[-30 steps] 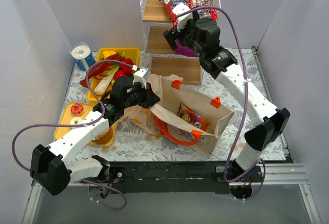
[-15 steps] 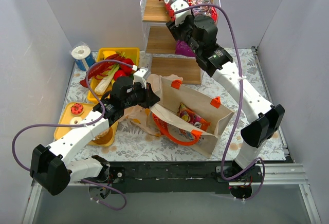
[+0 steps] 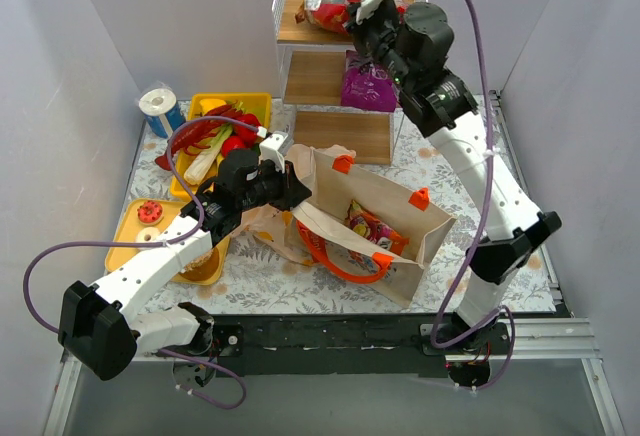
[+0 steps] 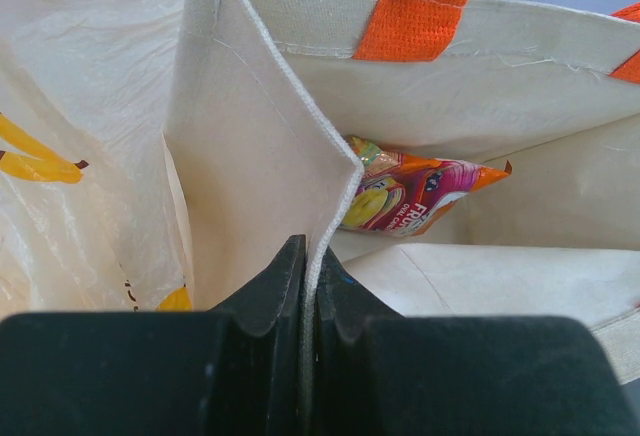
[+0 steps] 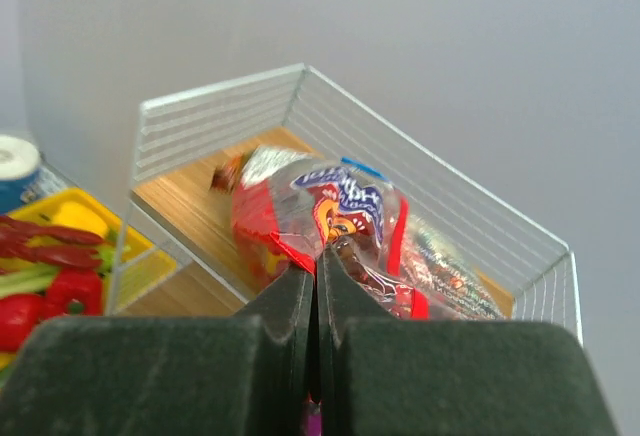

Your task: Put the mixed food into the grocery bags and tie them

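Crisp packet [image 3: 323, 8] top centre, on shelf [image 3: 298, 26], pinched in my right gripper [image 5: 316, 258]. Left gripper [image 4: 310, 264] clamps tote [image 3: 388, 199] rim, mid-frame. Lift packet clear of shelf first, then swing over tote mouth; avoid snagging.

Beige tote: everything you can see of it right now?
The beige tote stands open-mouthed on the table. Its walls look like stiff fabric with stitched edges, and an orange handle flops over the near side. One colourful snack packet lies at the bottom. The left gripper is shut on a rim corner nearest the left arm. The peach plastic bag lies against that side.
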### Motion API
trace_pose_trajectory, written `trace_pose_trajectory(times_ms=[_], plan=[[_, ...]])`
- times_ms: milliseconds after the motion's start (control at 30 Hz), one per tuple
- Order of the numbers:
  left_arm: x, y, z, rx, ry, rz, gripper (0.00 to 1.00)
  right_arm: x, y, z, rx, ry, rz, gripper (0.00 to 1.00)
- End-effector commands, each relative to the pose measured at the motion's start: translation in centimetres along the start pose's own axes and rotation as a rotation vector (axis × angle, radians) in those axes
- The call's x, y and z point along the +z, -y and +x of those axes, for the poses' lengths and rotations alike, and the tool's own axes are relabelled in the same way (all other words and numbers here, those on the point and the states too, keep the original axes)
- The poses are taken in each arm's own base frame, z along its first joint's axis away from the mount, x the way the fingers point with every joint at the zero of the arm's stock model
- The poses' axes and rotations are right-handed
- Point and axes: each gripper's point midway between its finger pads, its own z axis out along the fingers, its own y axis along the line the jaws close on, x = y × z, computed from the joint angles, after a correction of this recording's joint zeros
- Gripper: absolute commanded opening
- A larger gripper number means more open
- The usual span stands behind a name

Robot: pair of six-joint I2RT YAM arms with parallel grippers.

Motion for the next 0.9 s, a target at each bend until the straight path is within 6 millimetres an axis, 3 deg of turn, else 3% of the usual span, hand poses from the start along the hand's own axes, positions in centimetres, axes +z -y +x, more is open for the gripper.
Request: trace_pose_trajectory(times_ms=[0,167,267,333,367,433,467,500,533,600,633,700,733,867], plan=[[-0.3,-0.9,1.2,0.003,-0.036,-0.040,0.00,-8.9,3.6,-16.7,0.083,0.481,-0.022,0.01],[-0.4,-0.9,1.0,0.005,-0.025,-0.046,0.00,-14.0,3.1,-20.0,0.153,0.590,-0.117,0.01],[-0.4,-0.9,1.0,0.003,-0.024,-0.044,0.00,-17.3,3.1,-20.6,0.190,0.614,-0.143,0.01],[-0.4,-0.8,1.0,0.003,-0.025,-0.042,0.00,-17.8,2.5,-19.7,0.224,0.584,-0.164,0.01],[-0.5,-0.8,1.0,0.004,-0.022,-0.042,0.00,-19.2,2.7,-20.0,0.239,0.588,-0.170,0.01],[-0.4,-0.7,1.0,0.003,-0.022,-0.036,0.00,-19.1,1.3,-17.6,0.282,0.531,-0.204,0.01],[-0.4,-0.7,0.9,0.004,-0.021,-0.034,0.00,-20.7,1.5,-17.9,0.287,0.542,-0.206,0.01],[-0.4,-0.6,1.1,0.003,-0.025,-0.030,0.00,-20.9,1.1,-16.9,0.301,0.520,-0.212,0.01],[-0.4,-0.5,1.0,0.004,-0.023,-0.023,0.00,-20.2,0.1,-14.4,0.316,0.463,-0.216,0.01],[-0.4,-0.4,1.1,0.002,-0.025,-0.017,0.00,-21.5,-0.5,-13.3,0.344,0.451,-0.230,0.01],[-0.4,-0.3,1.0,0.003,-0.024,-0.011,0.00,-21.0,-1.9,-10.9,0.357,0.399,-0.261,0.01],[-0.4,-0.3,1.0,0.003,-0.023,-0.010,0.00,-22.0,-2.9,-9.9,0.397,0.379,-0.301,0.01],[-0.4,-0.2,1.0,0.005,-0.022,-0.007,0.00,-21.7,-4.5,-7.9,0.410,0.338,-0.347,0.01],[-0.5,-0.2,0.9,0.010,-0.017,-0.008,0.00,-22.4,-7.0,-4.6,0.460,0.266,-0.417,0.01]])
